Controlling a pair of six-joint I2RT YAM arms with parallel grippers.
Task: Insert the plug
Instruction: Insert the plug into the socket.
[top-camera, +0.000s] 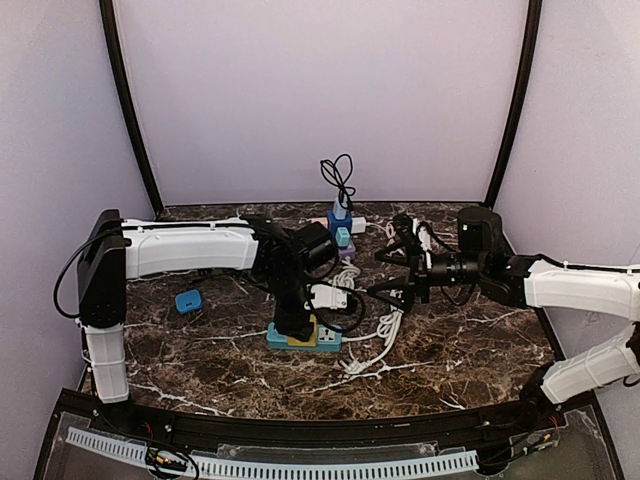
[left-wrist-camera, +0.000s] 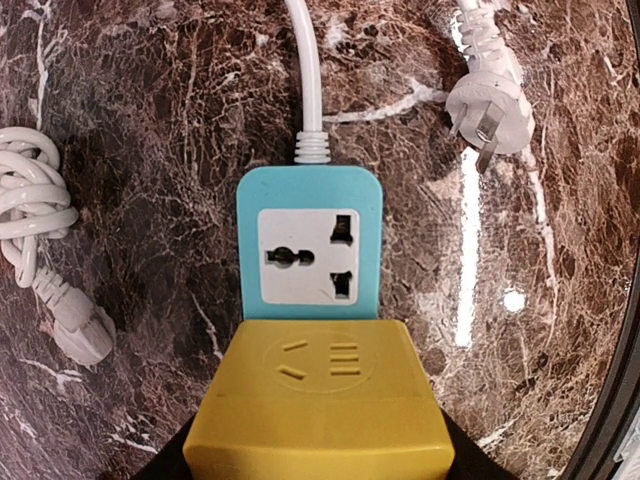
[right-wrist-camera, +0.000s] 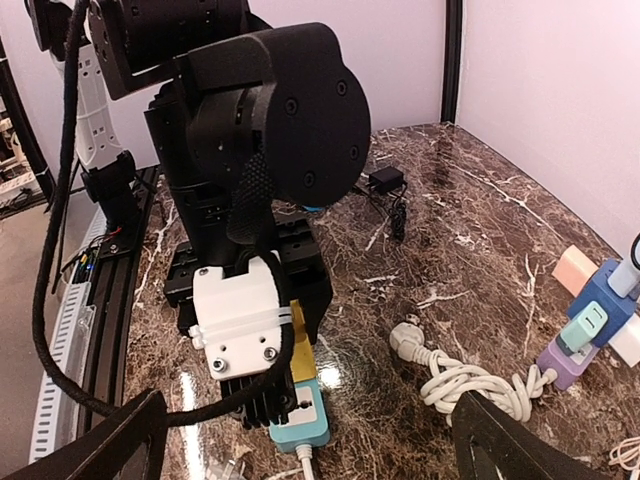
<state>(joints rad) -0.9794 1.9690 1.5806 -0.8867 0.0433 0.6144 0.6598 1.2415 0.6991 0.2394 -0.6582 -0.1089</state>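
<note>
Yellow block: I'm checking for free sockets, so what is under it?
The yellow block covers the middle of the teal power strip. One socket beyond it shows bare. Whatever lies directly beneath the block, socket or pins, is hidden by it.

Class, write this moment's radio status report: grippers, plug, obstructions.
Left gripper opening around yellow plug, at teal strip; seating unclear. Right gripper open, empty. Spare socket clear; loose white plug lies aside.
</note>
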